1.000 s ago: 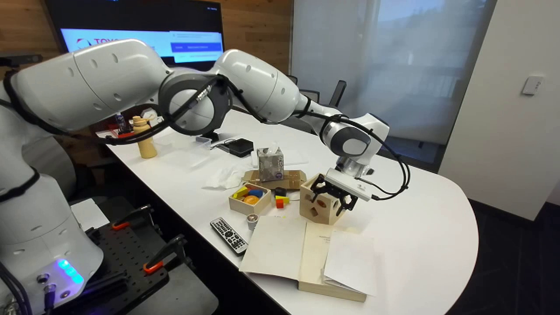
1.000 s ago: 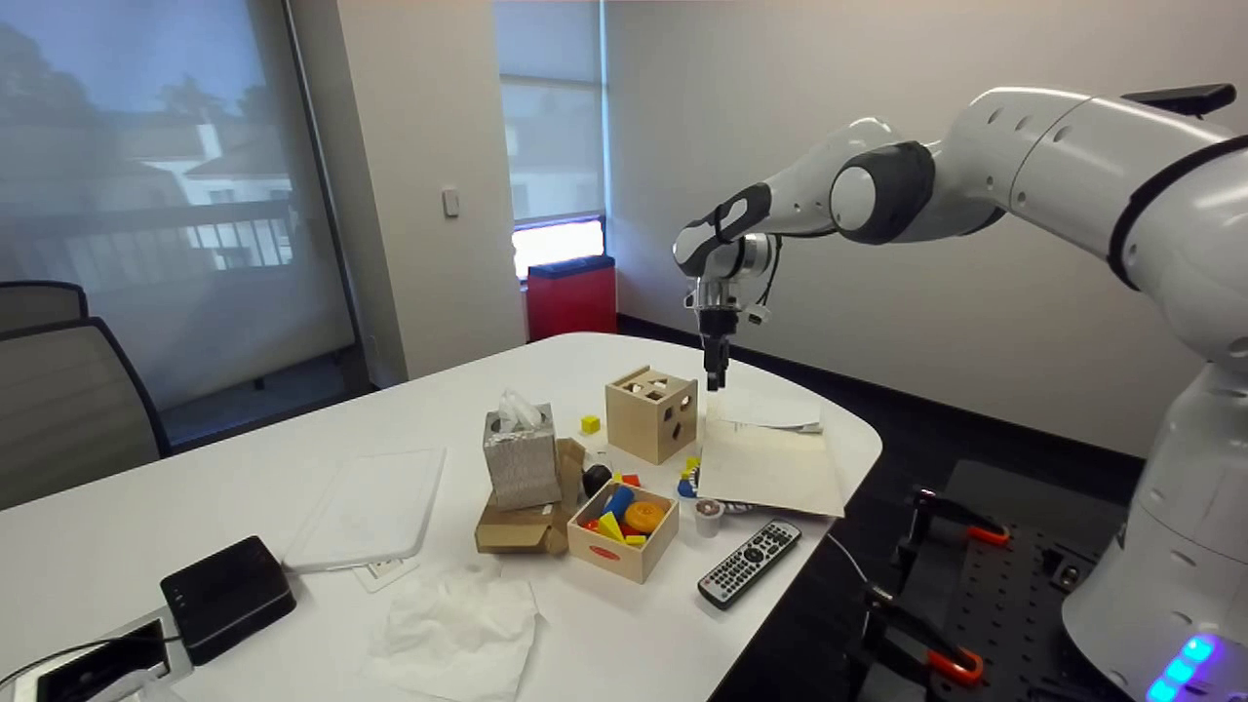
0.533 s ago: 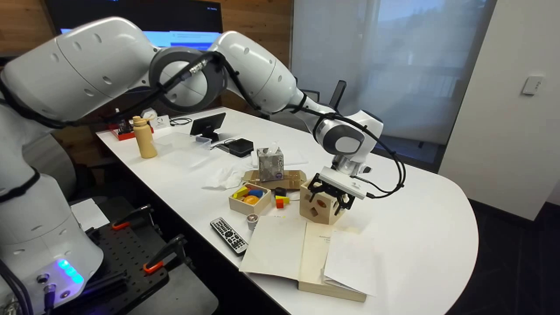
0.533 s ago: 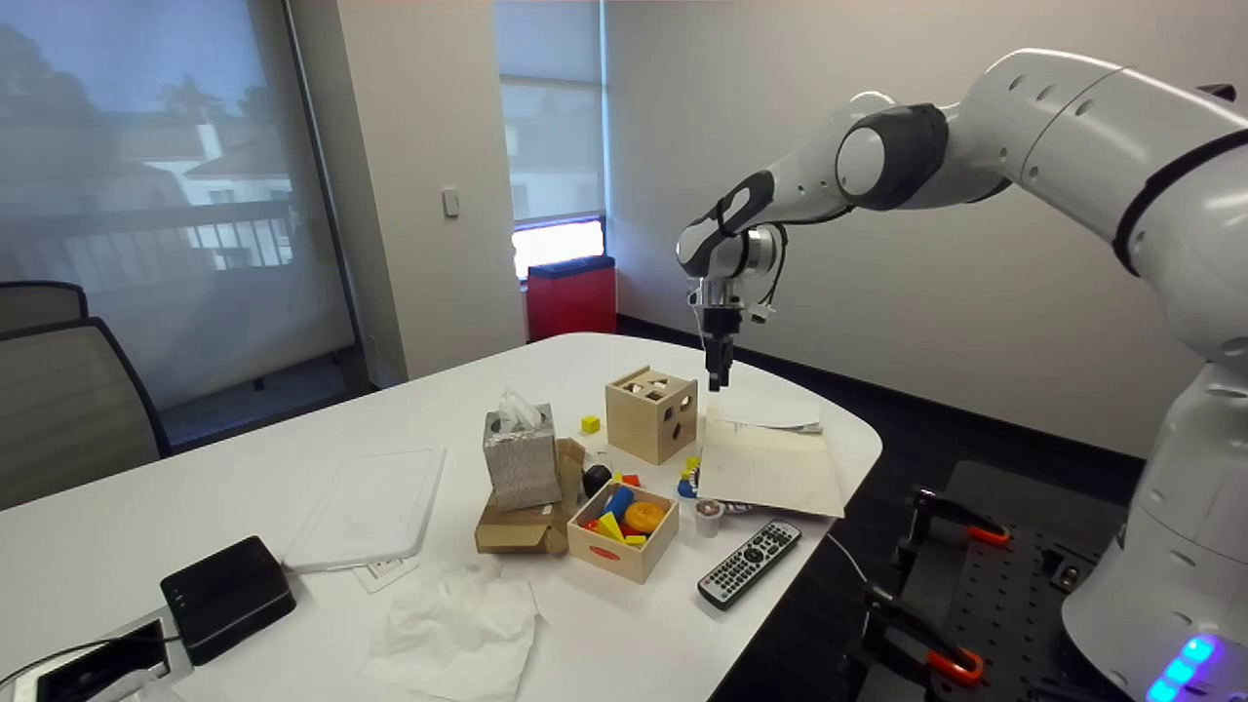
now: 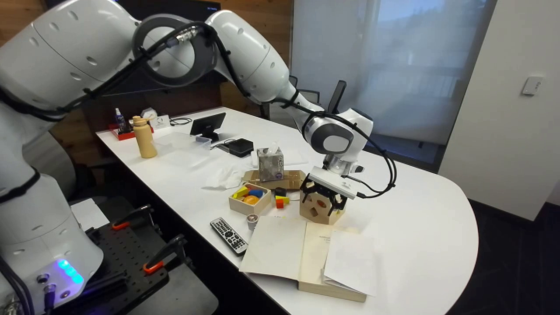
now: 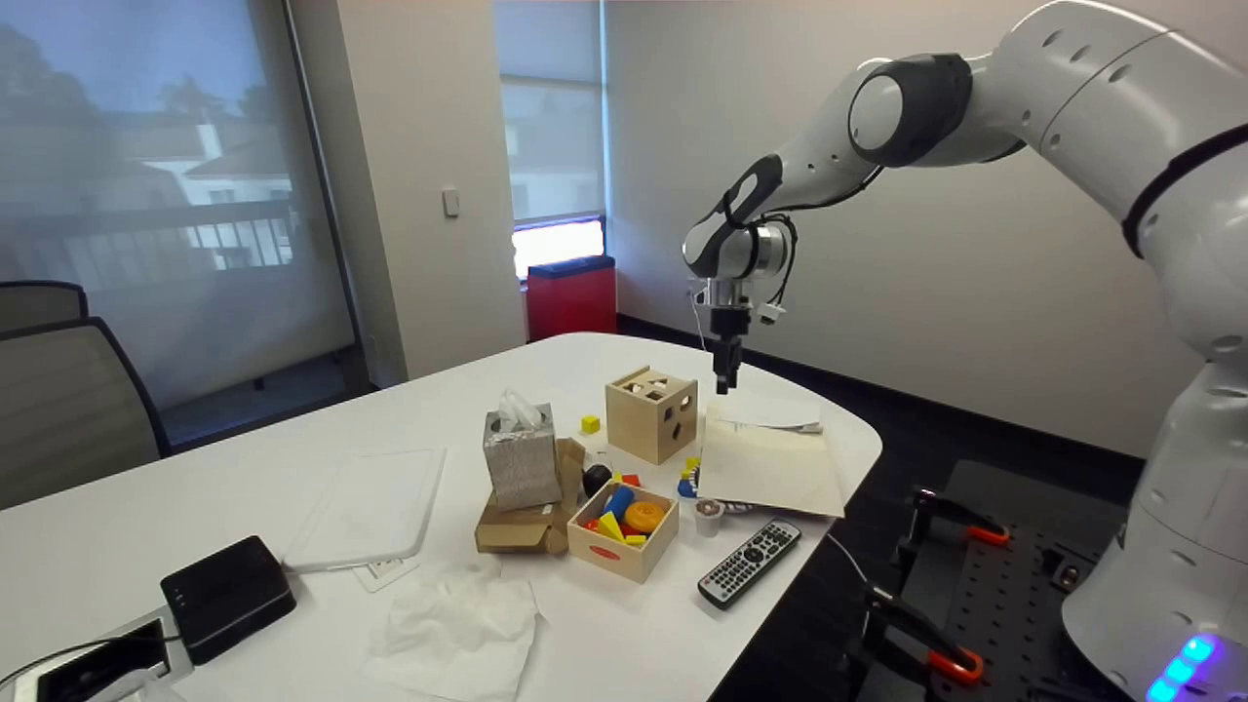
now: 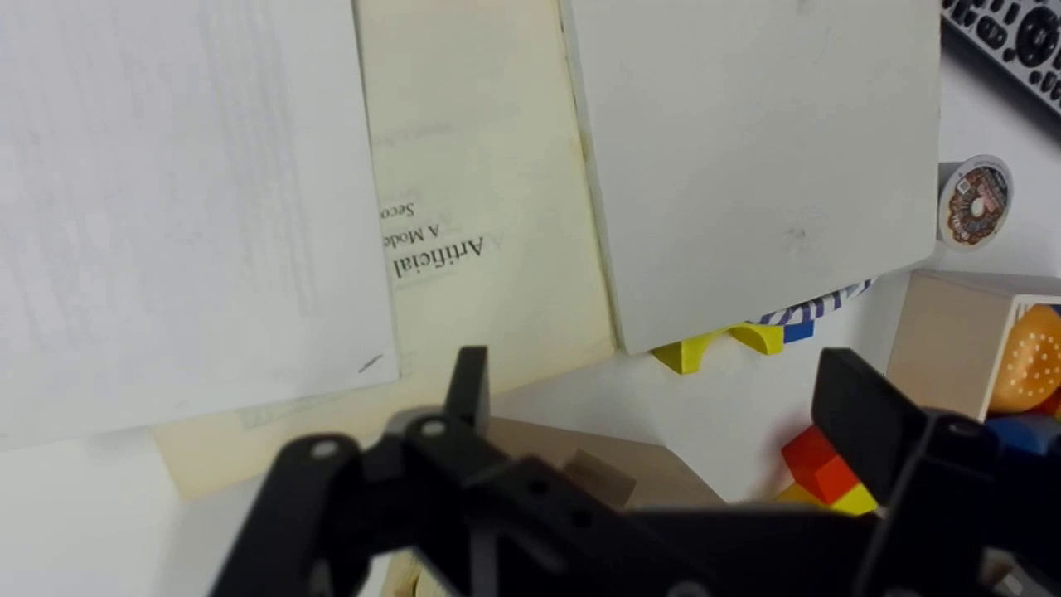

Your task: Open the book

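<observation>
Black fingers (image 7: pixel 862 423): wide apart, above the bench (image 5: pixel 428 236)
Book (image 5: pixel 313 256): lying open
White paper (image 5: pixel 350 262): on the book

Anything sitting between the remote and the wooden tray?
Yes, a small doughnut-printed cup. The wrist view shows it between the remote and the wooden tray.

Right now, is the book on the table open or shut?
Open: the book has its cover turned back, and in the wrist view a printed page shows, partly under a white sheet.
</observation>
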Controlling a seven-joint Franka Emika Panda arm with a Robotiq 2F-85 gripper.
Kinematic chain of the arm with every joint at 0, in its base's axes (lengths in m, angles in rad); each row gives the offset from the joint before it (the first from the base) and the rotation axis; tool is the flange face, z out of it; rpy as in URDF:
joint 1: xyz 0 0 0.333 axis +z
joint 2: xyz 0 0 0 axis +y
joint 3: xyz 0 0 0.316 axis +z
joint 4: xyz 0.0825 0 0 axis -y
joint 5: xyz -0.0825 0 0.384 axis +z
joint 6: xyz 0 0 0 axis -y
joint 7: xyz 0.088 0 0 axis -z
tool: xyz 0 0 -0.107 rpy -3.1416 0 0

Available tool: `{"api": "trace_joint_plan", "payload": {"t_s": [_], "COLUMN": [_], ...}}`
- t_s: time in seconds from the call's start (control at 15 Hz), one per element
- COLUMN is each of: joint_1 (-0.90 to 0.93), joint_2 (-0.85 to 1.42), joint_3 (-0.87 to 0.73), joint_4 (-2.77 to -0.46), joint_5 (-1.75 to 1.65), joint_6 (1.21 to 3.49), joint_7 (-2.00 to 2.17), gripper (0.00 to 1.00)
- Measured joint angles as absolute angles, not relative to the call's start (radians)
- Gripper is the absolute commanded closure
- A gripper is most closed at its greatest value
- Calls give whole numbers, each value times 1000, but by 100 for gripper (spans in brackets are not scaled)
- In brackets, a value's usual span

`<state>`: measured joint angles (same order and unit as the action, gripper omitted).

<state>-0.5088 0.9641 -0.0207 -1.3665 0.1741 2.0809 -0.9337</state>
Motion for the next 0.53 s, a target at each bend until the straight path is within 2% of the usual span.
{"api": "trace_joint_plan", "payload": {"t_s": [0.53], "joint_1": [-507], "joint_2": [865], "joint_3": [-25], "joint_4": [-1513], "joint_5": [173], "joint_6": [2142], "joint_7": [-934], "gripper": [0]}}
